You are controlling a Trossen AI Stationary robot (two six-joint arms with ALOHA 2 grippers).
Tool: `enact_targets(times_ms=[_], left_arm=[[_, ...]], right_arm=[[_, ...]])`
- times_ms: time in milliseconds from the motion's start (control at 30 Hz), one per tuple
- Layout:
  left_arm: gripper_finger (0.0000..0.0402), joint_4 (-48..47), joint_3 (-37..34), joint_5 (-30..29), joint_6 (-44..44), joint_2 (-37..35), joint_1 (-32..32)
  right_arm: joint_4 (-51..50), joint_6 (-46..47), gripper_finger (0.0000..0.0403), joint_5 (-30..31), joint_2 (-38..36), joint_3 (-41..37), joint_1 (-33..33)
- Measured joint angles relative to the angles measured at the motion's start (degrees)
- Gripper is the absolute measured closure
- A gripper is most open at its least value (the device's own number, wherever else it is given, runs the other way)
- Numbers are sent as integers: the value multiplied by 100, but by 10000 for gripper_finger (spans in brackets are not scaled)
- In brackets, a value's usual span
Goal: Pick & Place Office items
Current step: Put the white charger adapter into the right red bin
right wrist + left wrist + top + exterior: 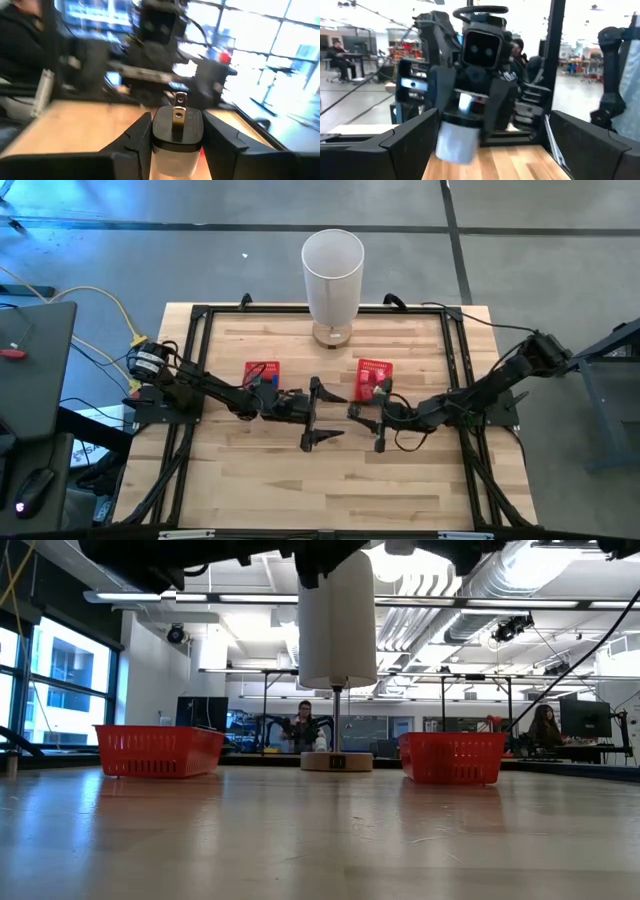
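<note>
Right wrist view shows the right gripper clamped on a small plug, black-capped, pale-bodied, raised mid-table facing the left gripper, whose fingers are spread. Looks light, rigid, smooth; grip its flat sides.

From my remote station I note a grey concrete floor crossed by dark seams around the wooden table. A black desk stands beside it. Beyond the table, the room is an open workshop with exposed ceiling ducts, strip lighting and large windows admitting daylight. Two people sit at distant benches; one faces a monitor.
</note>
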Motion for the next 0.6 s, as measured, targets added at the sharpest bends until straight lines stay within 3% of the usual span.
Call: enact_targets(times_ms=[233, 367, 600], left_arm=[[31, -337, -7, 1, 19, -185, -39], [31, -1169, -13, 1, 40, -339, -39], [31, -2237, -17, 1, 44, -439, -15]], right_arm=[[-788, 454, 278, 661, -286, 4, 425], [-1305, 952, 278, 1098, -374, 4, 659], [-2434, 2256, 278, 1165, -689, 7, 705]])
